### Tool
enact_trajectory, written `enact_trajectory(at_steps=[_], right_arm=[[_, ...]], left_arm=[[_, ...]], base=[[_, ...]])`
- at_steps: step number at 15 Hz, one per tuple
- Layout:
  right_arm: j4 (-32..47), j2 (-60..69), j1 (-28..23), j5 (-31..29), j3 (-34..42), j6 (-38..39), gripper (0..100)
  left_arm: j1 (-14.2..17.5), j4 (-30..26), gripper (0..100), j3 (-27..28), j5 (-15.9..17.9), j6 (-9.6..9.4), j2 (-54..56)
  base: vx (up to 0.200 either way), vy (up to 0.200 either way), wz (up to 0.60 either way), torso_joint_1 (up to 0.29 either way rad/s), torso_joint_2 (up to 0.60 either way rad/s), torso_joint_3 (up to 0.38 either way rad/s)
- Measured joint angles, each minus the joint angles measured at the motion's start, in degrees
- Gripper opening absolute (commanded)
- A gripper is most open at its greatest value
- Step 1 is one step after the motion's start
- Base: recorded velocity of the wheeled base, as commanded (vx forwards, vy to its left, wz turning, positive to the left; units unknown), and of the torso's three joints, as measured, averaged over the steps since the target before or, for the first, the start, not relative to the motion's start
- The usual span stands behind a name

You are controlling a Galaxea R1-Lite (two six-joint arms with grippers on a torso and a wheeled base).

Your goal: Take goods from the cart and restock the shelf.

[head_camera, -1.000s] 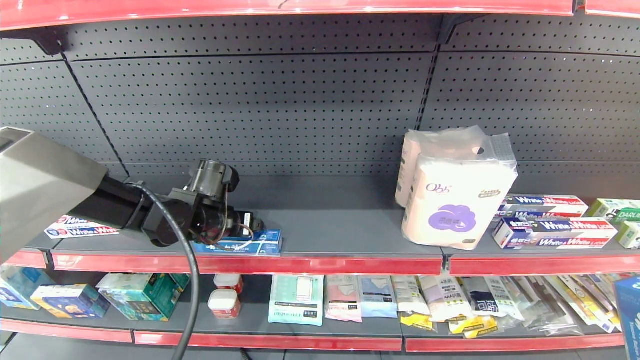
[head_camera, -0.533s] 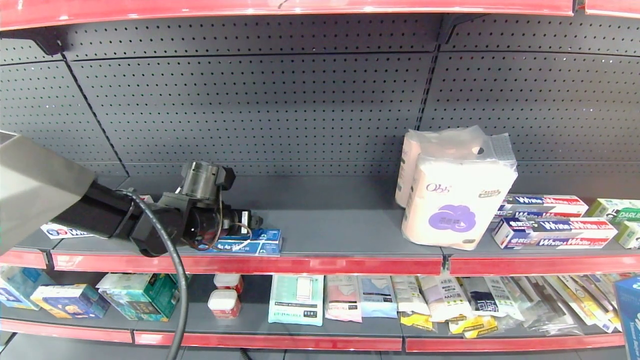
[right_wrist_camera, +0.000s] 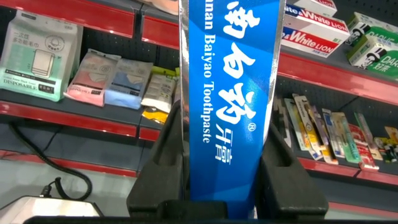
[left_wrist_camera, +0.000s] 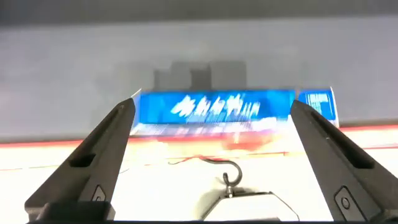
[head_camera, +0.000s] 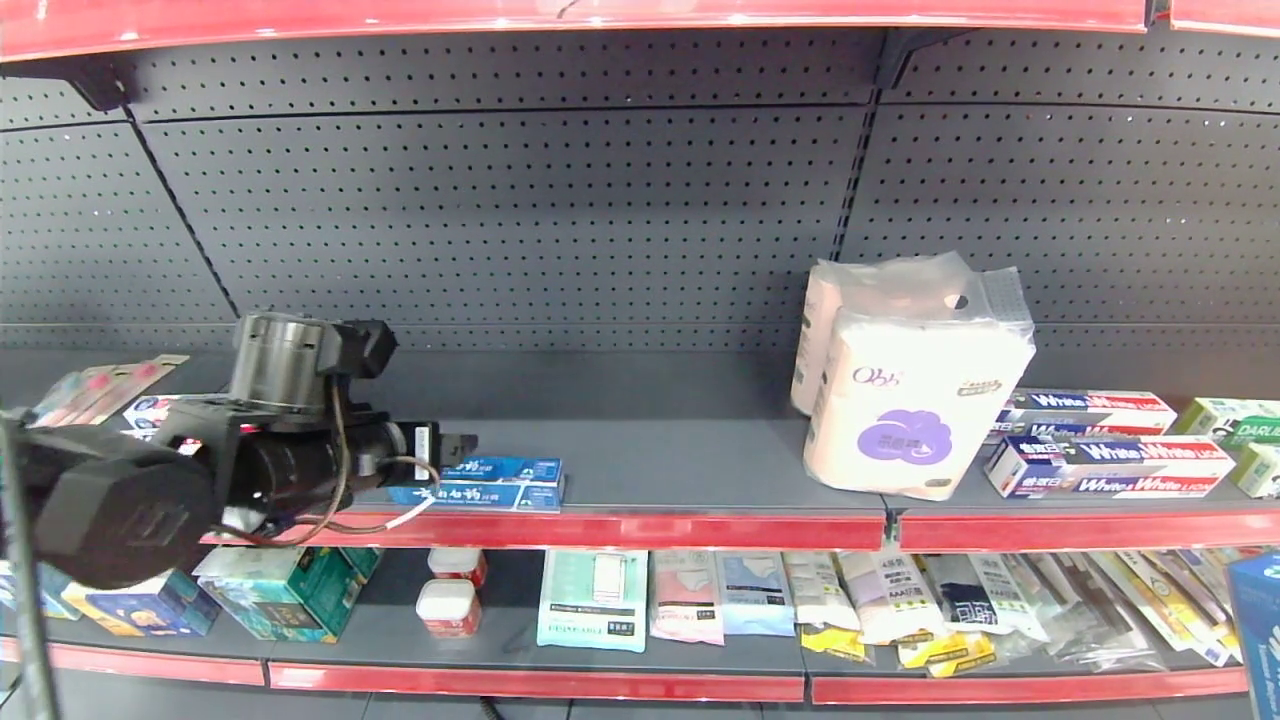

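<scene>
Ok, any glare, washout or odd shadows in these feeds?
Head view: glints on the top red rail, which also bows, a lens distortion. Left wrist view: washed out white below the blue toothpaste box, with a blocky shadow on the shelf behind it. Right wrist view: sheen along the edges of the held toothpaste box.

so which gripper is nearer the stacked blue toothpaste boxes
Left. The left gripper is open just beside the blue toothpaste boxes; the right gripper holds another box back from the shelves.
</scene>
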State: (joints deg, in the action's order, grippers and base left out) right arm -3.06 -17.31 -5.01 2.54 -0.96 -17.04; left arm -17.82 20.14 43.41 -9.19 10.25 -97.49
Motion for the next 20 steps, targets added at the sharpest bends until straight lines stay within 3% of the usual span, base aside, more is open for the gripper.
enact_trajectory(at_steps=[4,7,11,14,17,20], right_arm=[[0.3,0.0,0.0,0.0,-0.4,-2.1,0],[0.2,-1.7,0.0,0.4,-3.3,-2.3,0],[0.0,-7.7,0.0,0.0,-11.0,-4.2,0],[0.3,-9.8,-0.1,0.2,-12.4,-8.2,0],[0.2,-10.3,0.0,0.6,-13.0,-12.3,0],[0.2,-10.3,0.0,1.9,-13.7,-12.6,0]], left_arm=[[1.0,-1.3,100,-9.7,1.5,-0.13,16.6],[1.3,-10.3,100,-15.3,3.9,-0.98,33.9],[1.3,-30.2,100,-17.7,6.2,-4.92,59.9],[1.5,-41.1,100,-18.7,5.0,-10.41,76.5],[1.8,-44.7,100,-20.3,4.1,-14.79,87.0],[1.1,-44.9,100,-22.7,3.0,-15.88,93.3]], base=[[0.0,0.0,0.0,0.0,0.0,0.0],[0.0,0.0,0.0,0.0,0.0,0.0],[0.0,0.0,0.0,0.0,0.0,0.0],[0.0,0.0,0.0,0.0,0.0,0.0],[0.0,0.0,0.0,0.0,0.0,0.0],[0.0,0.0,0.0,0.0,0.0,0.0]])
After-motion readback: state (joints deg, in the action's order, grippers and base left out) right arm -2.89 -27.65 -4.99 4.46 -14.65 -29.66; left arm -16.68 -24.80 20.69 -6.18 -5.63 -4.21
